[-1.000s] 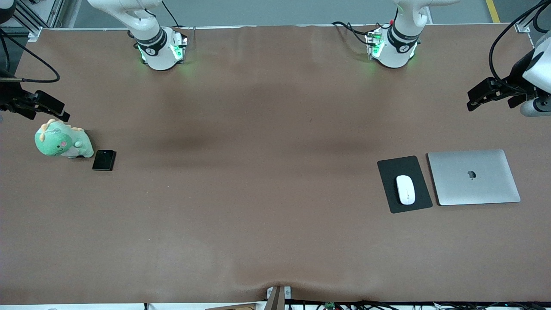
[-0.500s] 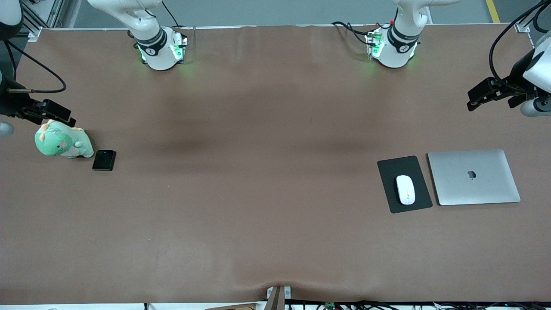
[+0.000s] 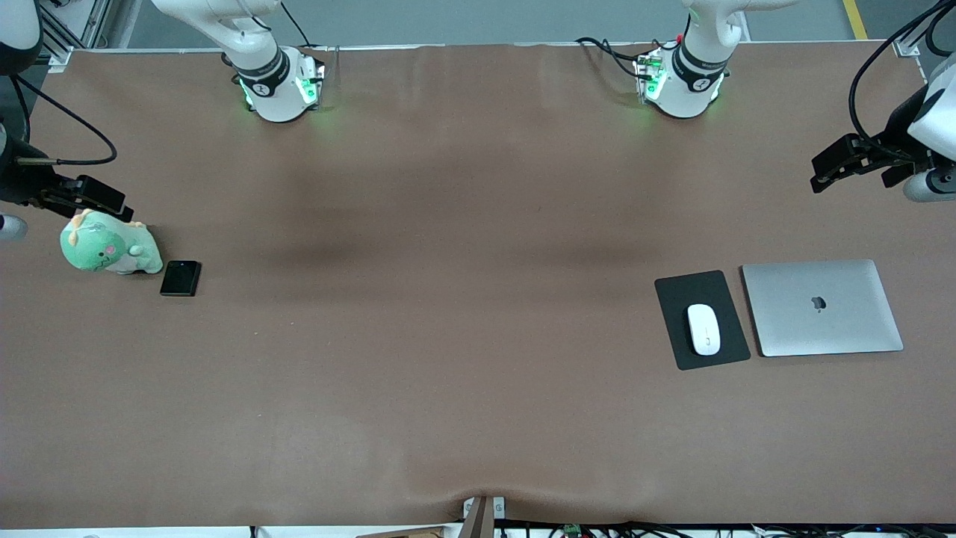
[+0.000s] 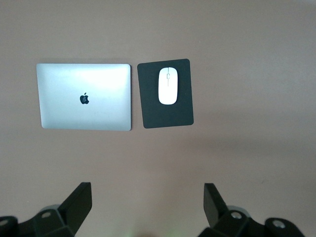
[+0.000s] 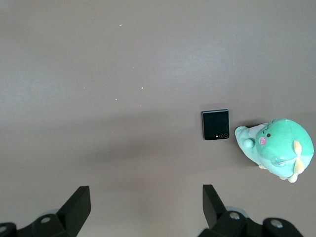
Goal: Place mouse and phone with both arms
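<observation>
The white mouse [image 3: 703, 329] lies on a dark grey mat [image 3: 672, 299] toward the left arm's end of the table. It also shows in the left wrist view [image 4: 168, 85]. The black phone [image 3: 180, 278] lies flat toward the right arm's end, also in the right wrist view [image 5: 216, 124]. My left gripper [image 3: 833, 168] is open and empty, up over the table edge, away from the mouse; its wrist view shows the jaws wide apart [image 4: 145, 197]. My right gripper [image 3: 104, 199] is open and empty, up over the table beside a plush toy; its jaws are also wide apart [image 5: 145, 197].
A closed silver laptop [image 3: 821, 308] lies beside the mat, toward the left arm's end [image 4: 84, 96]. A green plush toy [image 3: 108, 249] stands next to the phone [image 5: 276, 148]. The brown table cover [image 3: 463, 299] stretches between the two groups.
My right gripper has shifted closer to the plush toy. The left arm, mouse and phone have not moved.
</observation>
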